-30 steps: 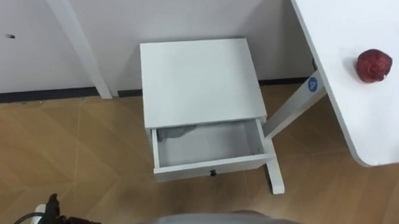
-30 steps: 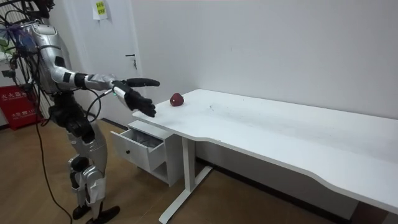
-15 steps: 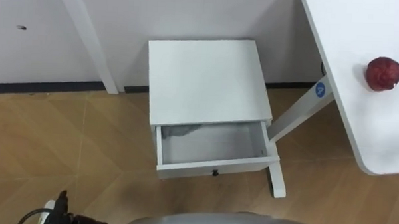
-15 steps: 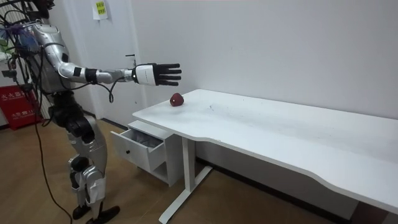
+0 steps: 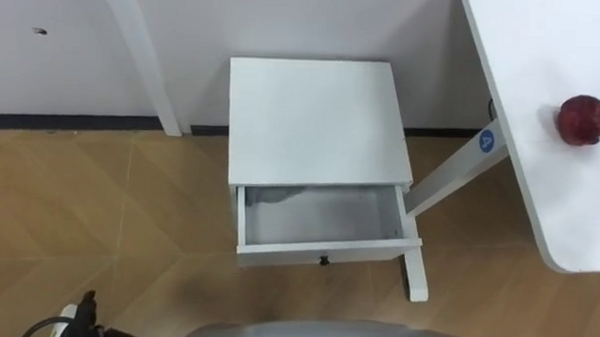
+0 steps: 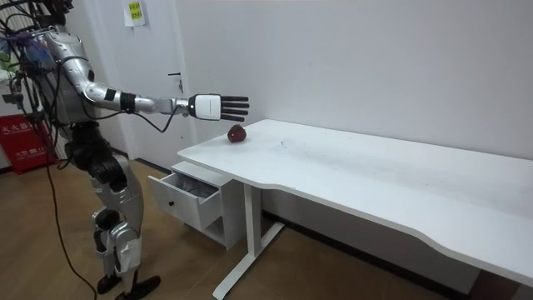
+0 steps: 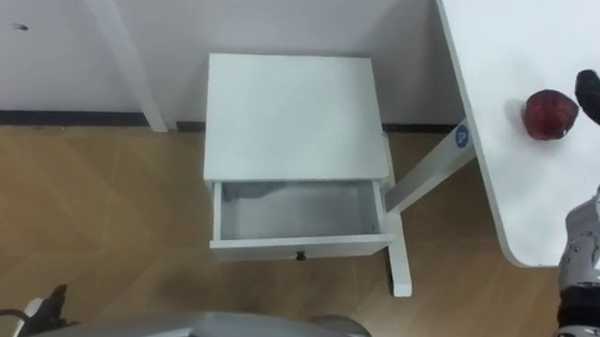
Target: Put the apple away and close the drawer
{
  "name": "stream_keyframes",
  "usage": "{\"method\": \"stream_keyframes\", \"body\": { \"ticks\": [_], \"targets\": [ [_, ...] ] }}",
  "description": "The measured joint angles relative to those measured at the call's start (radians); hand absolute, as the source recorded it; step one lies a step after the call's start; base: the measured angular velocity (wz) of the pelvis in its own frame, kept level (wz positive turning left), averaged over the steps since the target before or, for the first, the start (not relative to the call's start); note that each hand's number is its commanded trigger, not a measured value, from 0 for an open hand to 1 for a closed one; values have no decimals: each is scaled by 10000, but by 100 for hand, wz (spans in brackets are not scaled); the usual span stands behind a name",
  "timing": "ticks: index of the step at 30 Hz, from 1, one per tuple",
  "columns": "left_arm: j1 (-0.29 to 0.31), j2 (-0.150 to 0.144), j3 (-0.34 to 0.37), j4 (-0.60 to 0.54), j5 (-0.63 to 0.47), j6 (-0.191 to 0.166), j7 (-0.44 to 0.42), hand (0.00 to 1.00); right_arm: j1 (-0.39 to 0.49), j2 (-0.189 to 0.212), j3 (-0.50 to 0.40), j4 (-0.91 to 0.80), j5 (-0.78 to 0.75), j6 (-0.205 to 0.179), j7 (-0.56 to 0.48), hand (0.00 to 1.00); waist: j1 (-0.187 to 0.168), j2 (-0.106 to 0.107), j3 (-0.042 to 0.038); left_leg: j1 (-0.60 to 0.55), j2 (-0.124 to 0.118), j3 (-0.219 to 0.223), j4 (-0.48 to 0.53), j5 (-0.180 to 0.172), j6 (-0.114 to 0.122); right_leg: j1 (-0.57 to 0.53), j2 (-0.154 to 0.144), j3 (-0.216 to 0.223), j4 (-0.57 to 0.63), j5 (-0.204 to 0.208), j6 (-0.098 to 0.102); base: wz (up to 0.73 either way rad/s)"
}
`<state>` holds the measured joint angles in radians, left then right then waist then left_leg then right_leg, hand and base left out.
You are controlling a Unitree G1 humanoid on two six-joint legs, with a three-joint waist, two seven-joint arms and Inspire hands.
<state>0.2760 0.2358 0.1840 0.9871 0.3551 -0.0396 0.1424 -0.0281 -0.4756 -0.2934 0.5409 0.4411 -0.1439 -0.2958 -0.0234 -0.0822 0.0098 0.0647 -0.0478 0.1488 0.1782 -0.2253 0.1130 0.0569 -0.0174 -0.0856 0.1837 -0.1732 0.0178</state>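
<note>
Brown wooden floor [image 5: 98,212] lies under everything. On the right stands a big white table [image 5: 540,167]. Just left of its leg sits a small white cabinet [image 5: 317,124], and its drawer [image 5: 318,217] is pulled open toward the robot. Something small and grey can be seen at the back inside it. The red apple [image 5: 585,119] lies on the table, far right, well apart from the drawer. The robot stands near the cabinet and reaches its right hand [image 6: 218,107] out over the table end. The fingers are straight, holding nothing. The hand is near the apple but does not look to touch it.

The apple is round. A flat hand coming from the side could bump it, and it might roll off the edge to the floor. The drawer is low and small too, so a drop from high up could miss it.

The room view shows the whole hand and how the robot stands. The eye views look straight down into the drawer, and the right eye view shows a dark fingertip [image 7: 595,97] just right of the apple.
</note>
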Motion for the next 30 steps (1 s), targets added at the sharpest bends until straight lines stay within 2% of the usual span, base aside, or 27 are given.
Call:
{"method": "stream_keyframes", "body": {
  "ticks": [1,5,10,16,22,25,30],
  "targets": [
    [3,8,-38,7,0,82,0,0,-51,-18,29,133,-161,156,203,0,28,0,0,-1,0,-1,10,0,0,3,0,-1,0,0,0,0],
    [26,11,-49,89,9,266,3,0,-317,-206,427,467,-239,339,675,0,24,-8,3,-22,-2,-51,52,0,0,16,5,-52,4,0,0,3],
    [61,33,-67,142,75,353,4,0,-324,-265,463,767,-638,354,1097,0,30,-104,-46,14,0,-211,82,-1,-2,136,11,-260,-8,1,-1,11],
    [119,52,-219,178,92,361,-24,0,-322,-263,691,1221,-1386,373,1532,0,42,-156,-32,-1,-5,-215,110,-1,-2,166,7,-301,-13,2,-2,1],
    [133,119,-217,185,105,364,-298,0,-322,-265,691,1263,-2035,373,1894,0,42,-232,-66,7,-4,-217,99,-1,-2,159,-1,-439,-8,2,-2,0],
    [149,154,-216,185,104,366,-417,0,-322,-265,691,1521,-2137,373,2075,0,52,-288,-87,11,-4,-239,115,-1,-3,176,-10,-540,-7,2,-2,2],
    [297,160,-212,185,115,366,-467,0,-322,-267,690,2052,-2173,373,2273,0,35,-273,-75,6,-9,-257,110,-1,-2,219,-15,-559,-24,2,-2,1]
  ]
}}
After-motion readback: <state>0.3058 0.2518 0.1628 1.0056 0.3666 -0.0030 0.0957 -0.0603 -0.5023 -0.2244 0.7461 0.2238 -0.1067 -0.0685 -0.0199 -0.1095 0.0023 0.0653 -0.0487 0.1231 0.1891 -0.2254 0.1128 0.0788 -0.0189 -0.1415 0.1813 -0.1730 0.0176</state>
